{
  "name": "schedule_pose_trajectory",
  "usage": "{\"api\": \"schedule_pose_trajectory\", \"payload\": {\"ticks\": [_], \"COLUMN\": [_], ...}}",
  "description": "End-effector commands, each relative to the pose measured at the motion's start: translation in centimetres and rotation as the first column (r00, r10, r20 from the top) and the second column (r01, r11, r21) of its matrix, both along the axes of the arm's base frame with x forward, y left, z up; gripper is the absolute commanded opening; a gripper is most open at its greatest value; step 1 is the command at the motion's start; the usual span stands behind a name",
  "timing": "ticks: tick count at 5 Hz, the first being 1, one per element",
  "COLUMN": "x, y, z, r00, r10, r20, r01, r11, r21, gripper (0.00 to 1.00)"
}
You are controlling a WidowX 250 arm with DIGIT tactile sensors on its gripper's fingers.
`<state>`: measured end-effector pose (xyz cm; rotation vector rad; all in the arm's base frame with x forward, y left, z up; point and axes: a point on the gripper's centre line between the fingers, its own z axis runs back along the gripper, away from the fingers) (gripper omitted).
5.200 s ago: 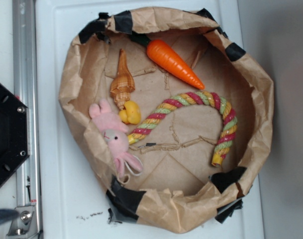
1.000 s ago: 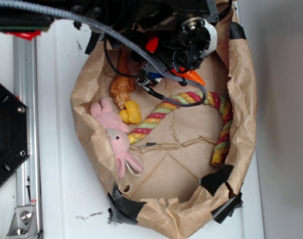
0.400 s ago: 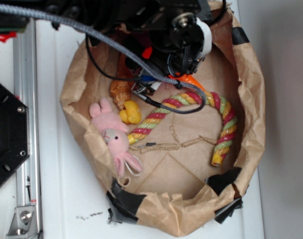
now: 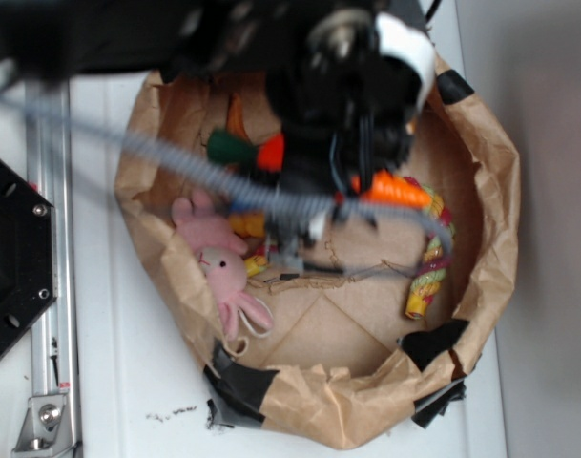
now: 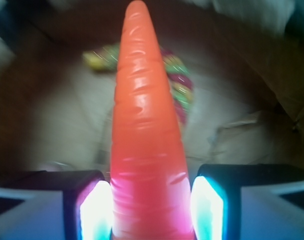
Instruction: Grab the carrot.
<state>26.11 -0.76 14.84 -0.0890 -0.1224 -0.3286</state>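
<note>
My gripper [image 5: 151, 212] is closed on the carrot [image 5: 146, 125]: in the wrist view my 2 fingers [image 5: 94, 210] press against its thick end from either side, and the orange cone runs straight out ahead of me, its pointed tip at the top of the picture. It looks lifted clear of the paper floor beneath, though that view is too blurred to be sure.

From the exterior view, my arm and its grey cable [image 4: 185, 167] cover most of the upper half of the brown paper bag [image 4: 490, 219]. The carrot [image 4: 395, 189] pokes out to the right of my wrist, and its dark green top [image 4: 235, 148] shows on the other side, to the left.

Around me inside the bag: the striped rope [image 4: 431, 262] curves down the right side, partly behind the carrot's tip and my cable. The pink plush rabbit [image 4: 218, 262] lies against the left wall. Just beside it a yellow toy [image 4: 247, 224] is mostly hidden under my cable, and only a sliver of the orange-tan seashell [image 4: 237, 113] shows below my arm. Black tape [image 4: 242, 382] patches the bag's rim along the lower edge. The bag sits on a white tabletop [image 4: 128, 382], with a metal rail [image 4: 47, 334] along the left.
</note>
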Motion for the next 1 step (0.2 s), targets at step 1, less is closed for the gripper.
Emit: {"api": "schedule_pose_trajectory", "payload": {"ticks": [1], "x": [1.83], "y": [-2.33], "z": [4.46], "r00": [0.99], "r10": [0.106], "r20": [0.087], "r01": [-0.109], "r11": [0.994], "r21": [0.025], "gripper": [0.0]}}
